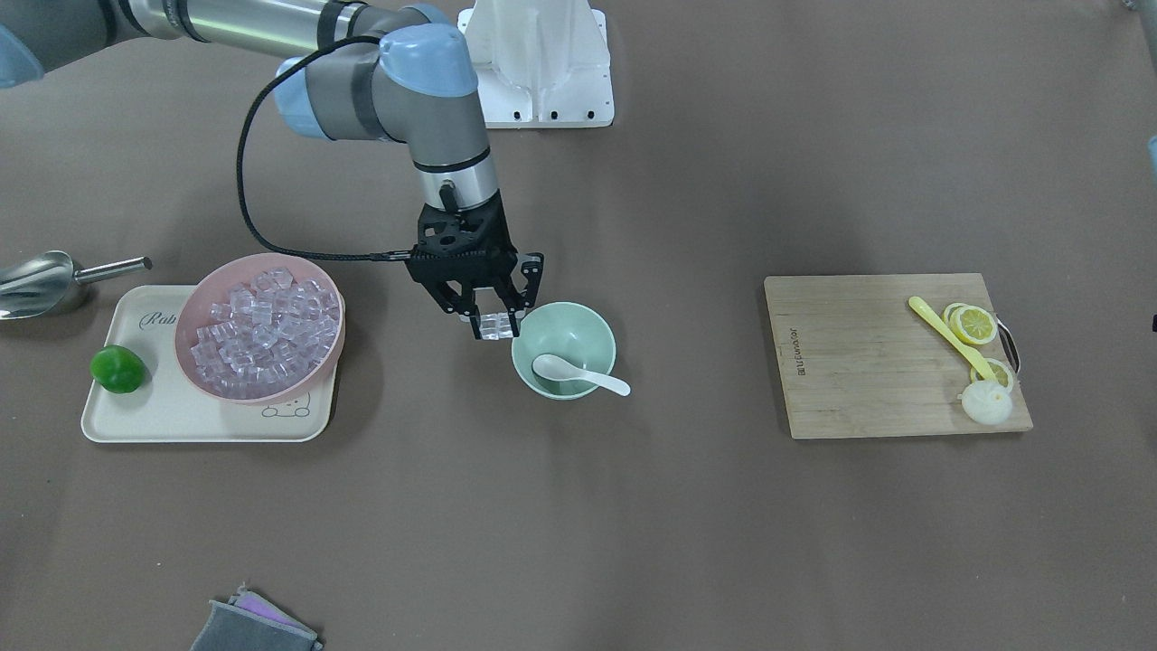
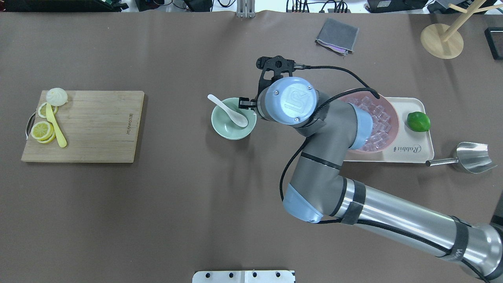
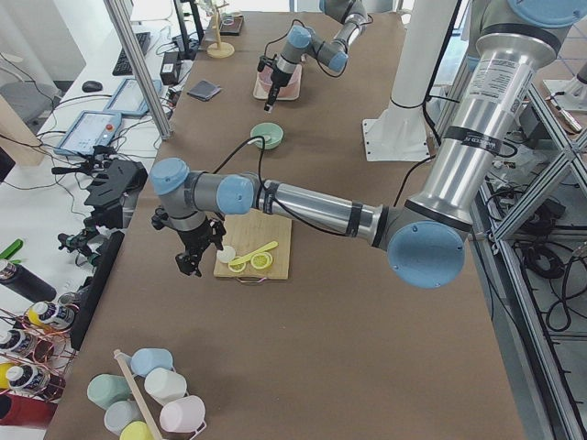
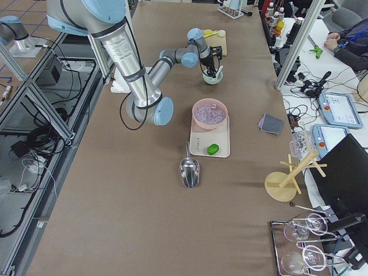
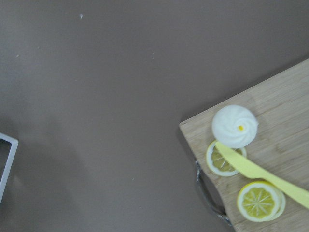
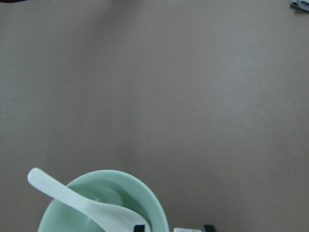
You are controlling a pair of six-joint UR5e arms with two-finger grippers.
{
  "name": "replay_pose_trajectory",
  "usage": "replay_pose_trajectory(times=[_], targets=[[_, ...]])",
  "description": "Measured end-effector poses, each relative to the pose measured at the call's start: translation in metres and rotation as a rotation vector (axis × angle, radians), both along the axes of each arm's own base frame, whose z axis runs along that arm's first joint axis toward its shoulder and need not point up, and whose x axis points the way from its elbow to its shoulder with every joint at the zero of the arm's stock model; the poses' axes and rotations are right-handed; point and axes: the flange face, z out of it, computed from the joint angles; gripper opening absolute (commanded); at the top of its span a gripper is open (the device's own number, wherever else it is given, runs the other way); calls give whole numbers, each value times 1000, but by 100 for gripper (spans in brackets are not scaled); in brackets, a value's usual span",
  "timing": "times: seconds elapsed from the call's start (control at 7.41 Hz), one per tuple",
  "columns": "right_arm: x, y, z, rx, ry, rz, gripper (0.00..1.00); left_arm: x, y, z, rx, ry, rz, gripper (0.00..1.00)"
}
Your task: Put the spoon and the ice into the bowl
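Mid-frame, the right gripper pinches a clear ice cube beside the mint-green bowl; the shiny white spoon lies inside.

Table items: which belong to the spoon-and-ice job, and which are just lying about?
Job: glossy white ceramic spoon, pale mint-green round bowl, clear ice cubes, right gripper holding some.
Lying about: metal scoop, green lime, wooden cutting board, lemon slices, long yellow knife.

White spoon lies in the mint-green bowl, handle over the rim; clear ice cube pinched in the right gripper beside it.
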Motion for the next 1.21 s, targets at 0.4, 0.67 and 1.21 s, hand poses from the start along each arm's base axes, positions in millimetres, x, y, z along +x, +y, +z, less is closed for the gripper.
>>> replay_pose_trajectory(times=[0.4, 0.67, 1.21], targets=[[-70, 29, -14, 1, 32, -4, 37, -11, 7, 20, -23, -2, -3, 99], [-85, 43, -14, 7, 38, -13, 100, -12, 9, 24, -32, -3, -3, 99], [-73, 29, -32, -25, -2, -9, 100, -13, 26, 43, -60, -5, -3, 99]])
